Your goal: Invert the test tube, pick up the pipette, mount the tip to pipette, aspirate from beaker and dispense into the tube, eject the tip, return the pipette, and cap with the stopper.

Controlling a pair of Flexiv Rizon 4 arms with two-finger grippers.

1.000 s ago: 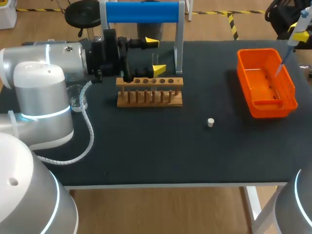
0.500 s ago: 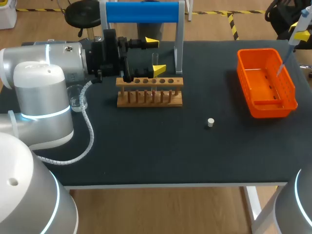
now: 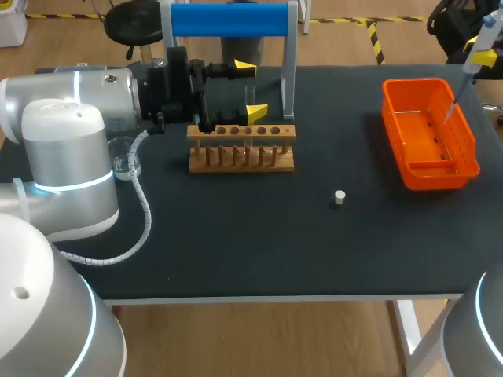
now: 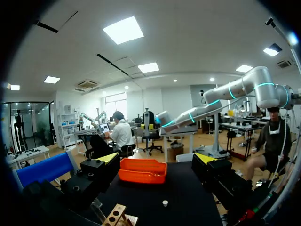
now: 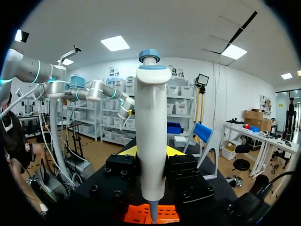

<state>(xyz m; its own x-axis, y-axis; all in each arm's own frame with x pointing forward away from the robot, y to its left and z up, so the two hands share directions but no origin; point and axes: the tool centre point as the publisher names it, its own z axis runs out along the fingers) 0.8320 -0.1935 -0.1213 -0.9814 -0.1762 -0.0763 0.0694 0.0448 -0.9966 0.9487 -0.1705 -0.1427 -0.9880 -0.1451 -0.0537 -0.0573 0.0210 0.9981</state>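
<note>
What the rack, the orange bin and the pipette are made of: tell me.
The rack looks like unfinished wood: pale tan, with plain dowel posts. The orange bin is probably moulded plastic: one even bright colour, slight sheen. The pipette seems to be smooth white plastic with a blue top.

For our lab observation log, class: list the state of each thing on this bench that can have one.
test tube: upright in the rack, uncapped.
stopper: loose on the table.
pipette: held upright above the orange bin.
left gripper: open and empty.
right gripper: shut on the pipette.
</note>
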